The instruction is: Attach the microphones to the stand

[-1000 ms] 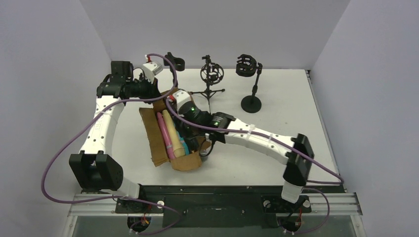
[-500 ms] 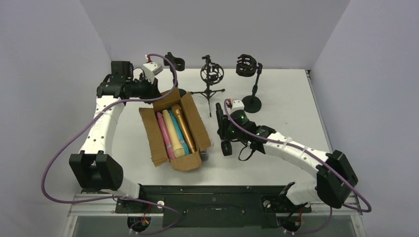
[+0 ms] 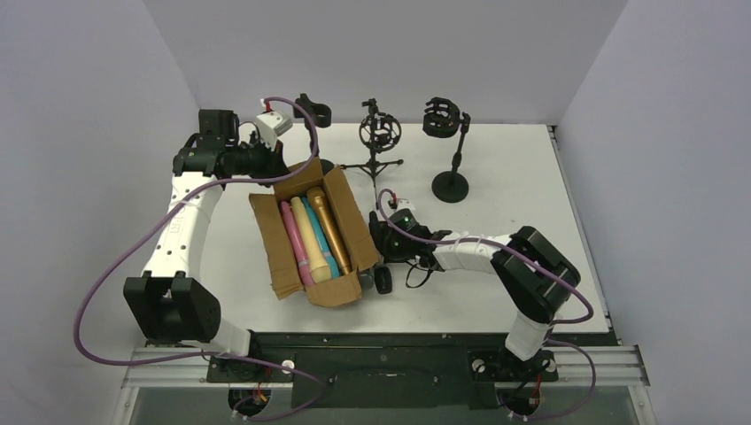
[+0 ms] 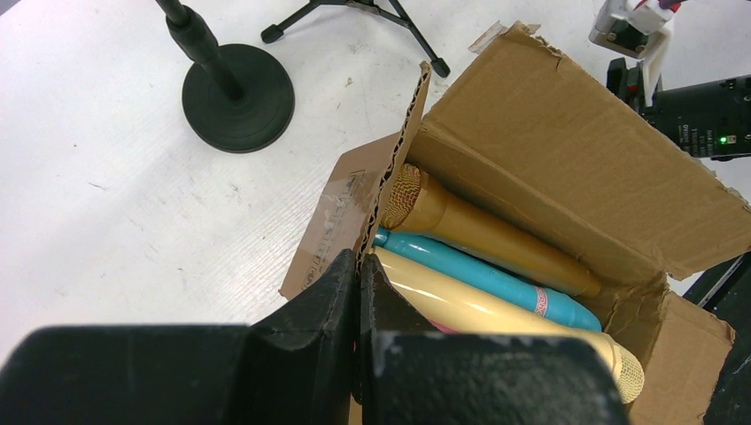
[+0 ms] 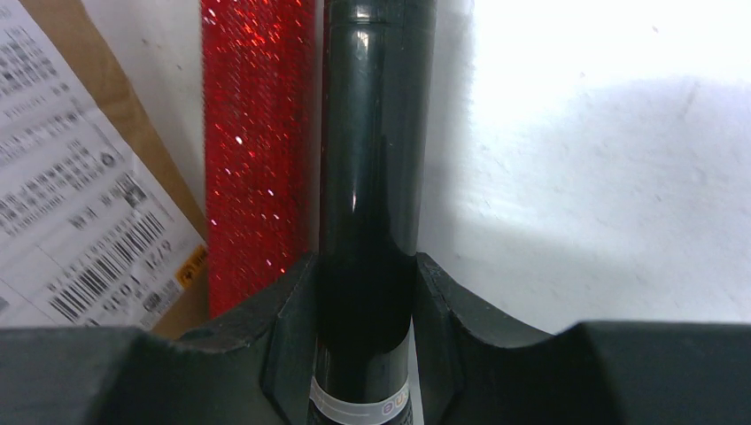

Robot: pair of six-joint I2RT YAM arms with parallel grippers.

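An open cardboard box (image 3: 285,270) holds pink (image 3: 291,237), cream (image 3: 307,237), teal (image 3: 324,251) and gold (image 3: 329,227) microphones. My left gripper (image 3: 268,165) is shut on the box's far flap (image 4: 396,168); the flap edge sits between its fingers (image 4: 329,288). My right gripper (image 3: 381,257) is shut on a black microphone (image 5: 370,168), low over the table just right of the box. A red glittery microphone (image 5: 252,150) lies beside it against the box. Three black stands are at the back: a clip stand (image 3: 312,111), a tripod with shock mount (image 3: 379,133) and a round-base stand (image 3: 450,186).
The box's right wall with a shipping label (image 5: 80,212) is close to the left of my right gripper. The clip stand's round base (image 4: 237,97) and the tripod's legs (image 4: 416,44) stand just beyond the box. White walls enclose the table on three sides.
My right arm has come out of the box with the black microphone, swung right, then come back down beside the box's right wall. The left arm has not moved.
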